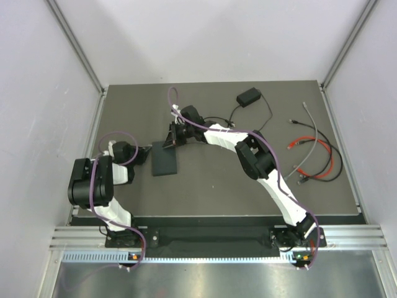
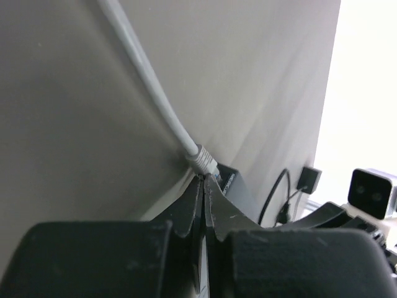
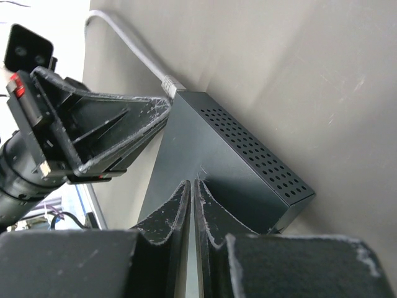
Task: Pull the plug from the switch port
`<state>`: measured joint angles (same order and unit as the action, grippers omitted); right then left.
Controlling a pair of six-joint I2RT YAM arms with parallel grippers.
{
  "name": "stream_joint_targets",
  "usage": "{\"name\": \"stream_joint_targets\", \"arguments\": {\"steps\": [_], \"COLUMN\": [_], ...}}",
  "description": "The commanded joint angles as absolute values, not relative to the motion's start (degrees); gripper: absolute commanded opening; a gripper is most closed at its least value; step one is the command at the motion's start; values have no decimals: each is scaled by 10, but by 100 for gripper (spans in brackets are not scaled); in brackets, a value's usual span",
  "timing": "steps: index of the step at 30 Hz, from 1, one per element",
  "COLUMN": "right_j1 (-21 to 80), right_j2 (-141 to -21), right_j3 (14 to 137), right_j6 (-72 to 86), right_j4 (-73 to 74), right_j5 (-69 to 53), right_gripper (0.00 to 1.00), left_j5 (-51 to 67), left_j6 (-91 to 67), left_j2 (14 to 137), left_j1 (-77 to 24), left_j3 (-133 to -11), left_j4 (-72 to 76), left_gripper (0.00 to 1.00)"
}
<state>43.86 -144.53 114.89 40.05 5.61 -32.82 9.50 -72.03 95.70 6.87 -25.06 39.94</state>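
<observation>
I see the switch [image 1: 164, 159] lying flat on the surface [image 1: 217, 192], left of centre, between the two arms. My right pincer [image 3: 193, 185] has its jaws closed together, tips down on the switch's top panel near the edge. My left pincer [image 2: 203, 181] is also closed, its tips touching the plug [image 2: 203, 160] where the plug meets the switch's corner. I cannot tell whether they pinch any of it. The plug's grey cable [image 2: 155, 87] runs away across the surface. A brick [image 1: 249, 97] sits near the far edge, and loose leads [image 1: 313, 152] lie well apart on the right.
</observation>
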Motion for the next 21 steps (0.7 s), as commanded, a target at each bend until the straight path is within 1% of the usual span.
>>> {"name": "stream_joint_targets", "arguments": {"steps": [1, 6, 10, 16, 21], "right_j1": [449, 448, 454, 459, 475], "right_j2": [-1465, -1449, -1425, -1408, -1394], "right_j3": [1163, 1159, 1159, 1159, 1165], "right_j6": [370, 336, 303, 296, 280], "right_j4": [97, 116, 138, 145, 131], "right_j5": [-290, -280, -256, -270, -284], "right_gripper": [7, 7, 9, 11, 12], "left_j5": [23, 32, 45, 62, 41], "left_j6": [-662, -664, -669, -656, -652], "left_j2": [946, 946, 942, 912, 847], "left_j1": [71, 71, 69, 64, 64], "left_j3": [-227, -208, -196, -203, -198], "left_j4": [313, 365, 395, 370, 338], "left_gripper": [0, 0, 0, 0, 1]}}
